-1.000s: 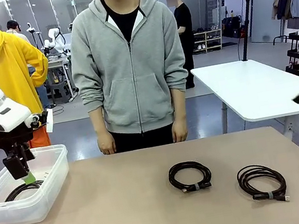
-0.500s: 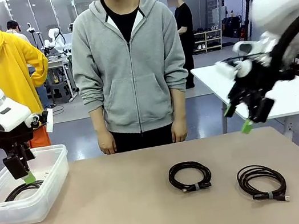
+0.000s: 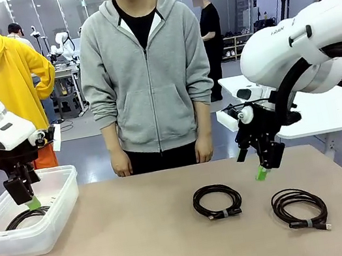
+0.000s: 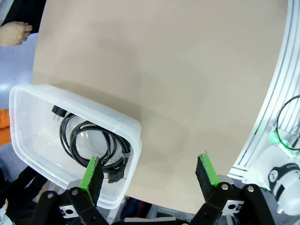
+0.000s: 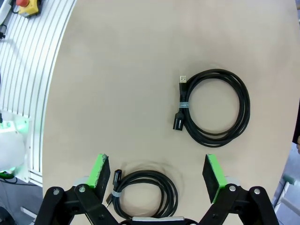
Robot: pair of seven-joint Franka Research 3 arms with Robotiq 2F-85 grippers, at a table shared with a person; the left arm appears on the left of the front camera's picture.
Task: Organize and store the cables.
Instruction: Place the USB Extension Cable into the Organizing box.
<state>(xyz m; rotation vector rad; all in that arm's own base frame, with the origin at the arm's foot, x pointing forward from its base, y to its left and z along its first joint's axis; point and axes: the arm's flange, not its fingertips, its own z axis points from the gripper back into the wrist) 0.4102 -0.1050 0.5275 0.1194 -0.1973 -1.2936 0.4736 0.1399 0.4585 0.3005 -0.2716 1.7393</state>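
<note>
At the far left a clear bin (image 3: 25,241) sits on the desk (image 3: 131,241) with one coiled cable (image 3: 21,218) already lying flat on its bottom. The left hand (image 3: 28,201) hangs over the bin. In its wrist view the left hand (image 4: 148,164) is spread wide and empty, with the stored coil (image 4: 65,140) below one green pad, so that delivery looks finished. A person in a grey hoodie (image 3: 148,85) stands at the far edge of the desk, arms down, taking no part. Two cables lie loose on the bare desk: the middle coil (image 3: 217,201) and, near it but apart, the right coil (image 3: 299,208). The right hand (image 3: 262,165) hovers above the desk between the two and a little behind them, touching neither. In its wrist view the right hand (image 5: 156,164) is wide and empty, framing the right coil (image 5: 174,192), with the middle coil (image 5: 242,108) farther off. The step in hand seems to be the reach for the next cable. The next move calls for a sideways shift while lowering so one finger goes inside the loop and one outside, then closing on the bundled strands.
</note>
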